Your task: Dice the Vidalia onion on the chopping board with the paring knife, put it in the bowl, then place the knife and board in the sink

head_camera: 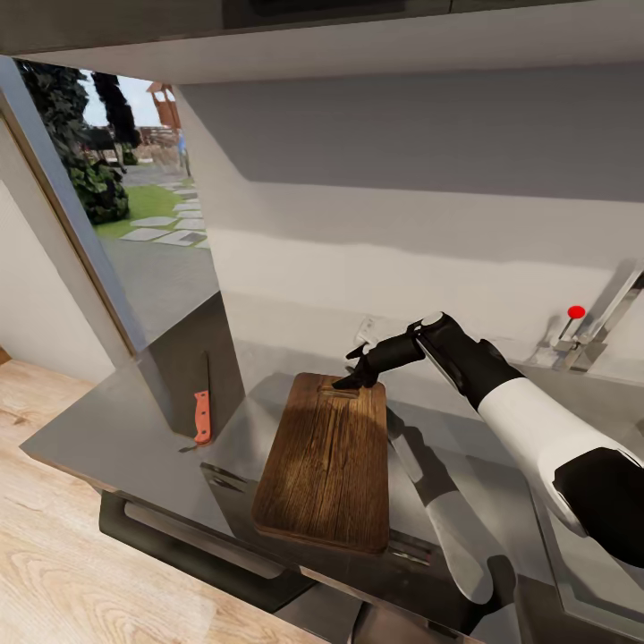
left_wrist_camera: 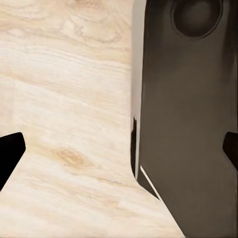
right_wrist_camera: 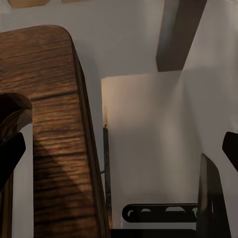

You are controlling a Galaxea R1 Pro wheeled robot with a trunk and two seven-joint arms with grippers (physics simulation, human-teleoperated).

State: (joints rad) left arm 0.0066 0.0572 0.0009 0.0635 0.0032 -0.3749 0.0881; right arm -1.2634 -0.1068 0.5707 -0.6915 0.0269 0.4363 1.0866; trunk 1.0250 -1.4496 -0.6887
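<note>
The right gripper (head_camera: 347, 379) rests on the chopping board (head_camera: 326, 465) at its slotted end, jaws apart, the paring knife (head_camera: 203, 416) well left of the board.

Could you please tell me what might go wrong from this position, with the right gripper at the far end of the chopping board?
The chopping board lies close to the countertop front edge, so a push or a poor grasp by the right gripper near its handle slot could tip it off. The paring knife lies apart to the left, near that edge; a swinging board might knock it to the floor.
</note>
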